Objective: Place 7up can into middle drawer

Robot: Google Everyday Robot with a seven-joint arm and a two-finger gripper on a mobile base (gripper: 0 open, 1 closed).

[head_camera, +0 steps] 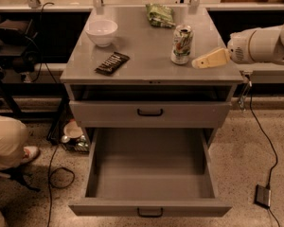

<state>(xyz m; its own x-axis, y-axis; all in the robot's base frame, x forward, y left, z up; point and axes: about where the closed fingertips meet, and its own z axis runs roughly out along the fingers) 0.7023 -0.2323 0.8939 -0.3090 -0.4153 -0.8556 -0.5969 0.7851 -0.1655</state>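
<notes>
The 7up can (181,44) stands upright on the grey cabinet top (142,72), its long axis vertical and its silver top facing up, with the green markings on its white-silver body turned toward the camera. It sits just to the left of the claw's tip and slightly farther back on the surface. The gripper (199,63) comes in from the right edge of the view on a white arm (260,44), its pale tapered end lying nearly level and pointing left at the can's lower right side. It is very near the can, but whether it touches cannot be told, and from this side-on angle it cannot be told whether the claw is released or clenched. The middle drawer (109,208) is pulled fully out, lying well below the claw and to its left, nearer the camera, and its deep grey tray is bare inside. The upper drawer front (189,113) is pushed in, directly below and left of the claw. Farther left of the claw than the can, a dark snack bar (112,63) lies flat on the top. Beyond that, well to the left and farther back, sits a white bowl (102,31). A green crinkly bag (160,14) rests behind the can, up and left of the claw.
</notes>
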